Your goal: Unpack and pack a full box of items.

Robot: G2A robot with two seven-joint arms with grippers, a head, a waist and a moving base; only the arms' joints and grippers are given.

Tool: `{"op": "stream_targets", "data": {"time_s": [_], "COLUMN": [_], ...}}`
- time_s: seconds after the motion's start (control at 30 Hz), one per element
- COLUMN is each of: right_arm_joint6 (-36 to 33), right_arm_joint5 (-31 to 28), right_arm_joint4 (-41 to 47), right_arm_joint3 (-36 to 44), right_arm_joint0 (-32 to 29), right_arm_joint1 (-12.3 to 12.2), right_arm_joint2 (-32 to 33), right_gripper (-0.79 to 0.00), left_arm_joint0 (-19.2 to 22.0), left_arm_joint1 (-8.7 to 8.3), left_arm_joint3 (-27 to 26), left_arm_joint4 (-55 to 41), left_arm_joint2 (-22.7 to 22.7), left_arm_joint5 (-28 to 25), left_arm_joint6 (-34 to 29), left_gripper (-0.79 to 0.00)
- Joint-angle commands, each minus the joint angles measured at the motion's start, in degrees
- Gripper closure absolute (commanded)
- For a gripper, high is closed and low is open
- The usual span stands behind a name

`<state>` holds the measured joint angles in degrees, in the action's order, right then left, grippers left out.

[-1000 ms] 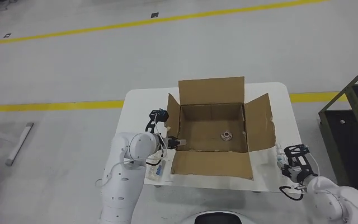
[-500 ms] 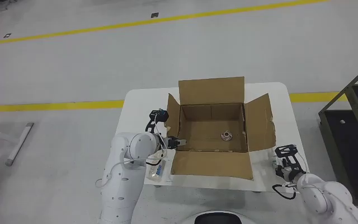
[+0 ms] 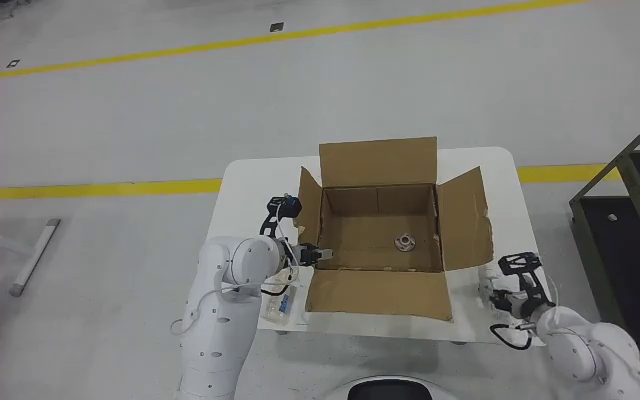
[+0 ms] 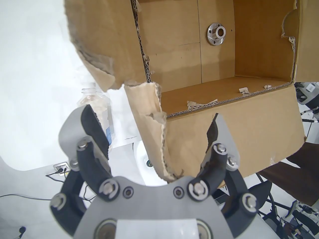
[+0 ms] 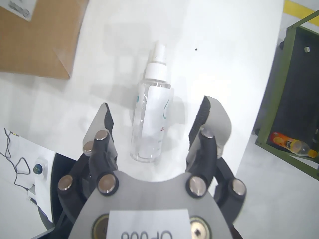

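Presently, at the near right corner of the bench (image 3: 260,190), the right tool (image 5: 157,105) is open. A clear spray bottle (image 5: 149,115) lies on the bench surface between its fingers. There is a gap on either side, and the white nozzle points away from the tool. The bottle is just beside the box's right flap and outside the box (image 3: 380,240).

At the near left corner of the box, the left tool (image 4: 152,125) is likewise open and holds nothing. The torn corner of a cardboard flap hangs between its fingers, and I cannot tell whether the pads touch it. Just beside this tool, a clear plastic bottle (image 4: 104,115) lies on the bench against the left side of the box.

The box sits mid-bench with all four flaps spread outward. A single metal flange (image 4: 216,33) rests on its floor, toward the right wall.

Beyond the bench on the right, a green rack (image 5: 279,88) holds an orange drink bottle (image 5: 291,148). Yellow lines (image 3: 300,35) cross the floor farther off.
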<state>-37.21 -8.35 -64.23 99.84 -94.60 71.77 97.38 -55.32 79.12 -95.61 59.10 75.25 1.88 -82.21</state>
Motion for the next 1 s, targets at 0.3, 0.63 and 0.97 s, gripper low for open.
{"op": "stream_targets", "data": {"time_s": [0.3, 0.63, 0.97], "right_arm_joint6": [4.45, -2.56, -9.36], "right_arm_joint5": [0.85, 2.41, 8.63], "right_arm_joint4": [14.25, 9.97, -0.84], "right_arm_joint3": [24.15, 29.88, 21.26], "right_arm_joint0": [-5.14, 3.00, 15.01], "right_arm_joint1": [-0.32, -0.87, -0.52], "right_arm_joint2": [11.56, 1.45, -13.60], "right_gripper": [0.000, 0.000, 0.000], "left_arm_joint0": [0.00, -3.80, -8.30], "left_arm_joint1": [0.00, -0.95, -2.40], "left_arm_joint3": [0.00, -6.71, -13.29], "left_arm_joint4": [0.00, 2.40, 1.17], "left_arm_joint2": [0.00, 2.04, 10.45], "left_arm_joint5": [0.00, -0.37, 0.22], "left_arm_joint6": [0.00, 3.55, 5.81], "left_gripper": [-0.785, -0.785, -0.785]}}
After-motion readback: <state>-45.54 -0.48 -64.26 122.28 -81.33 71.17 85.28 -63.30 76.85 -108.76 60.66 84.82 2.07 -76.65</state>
